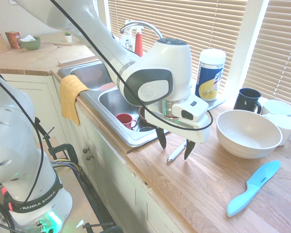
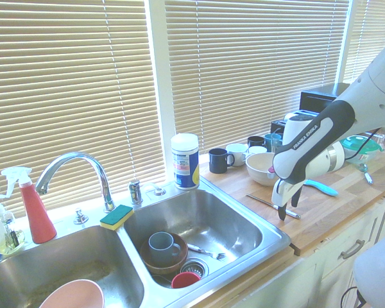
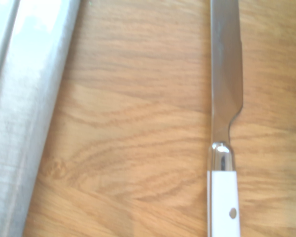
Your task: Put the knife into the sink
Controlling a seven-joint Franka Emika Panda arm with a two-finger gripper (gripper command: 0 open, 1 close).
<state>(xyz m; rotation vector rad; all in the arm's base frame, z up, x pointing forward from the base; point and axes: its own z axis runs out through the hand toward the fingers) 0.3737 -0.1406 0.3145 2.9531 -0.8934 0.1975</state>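
Gripper: we see our gripper [image 1: 175, 143] pointing straight down above the counter [image 1: 208, 189], empty
Fingers: the two dark fingers [image 1: 161, 138] are spread wide with a clear gap between them
Knife: the knife [image 1: 176, 152] lies flat on the wood right below the gap, its white handle showing between the fingers; they do not touch it
Blade: in the wrist view the knife [image 3: 224, 148] runs alongside the steel rim
Sink: the sink [image 2: 269, 240] is just beside the fingers, its near basin holding dishes
Turquoise knife: the turquoise knife [image 1: 253, 187] lies well apart from the fingers, away from the sink
Bowl: the bowl [image 1: 249, 133] sits near the fingers, behind them
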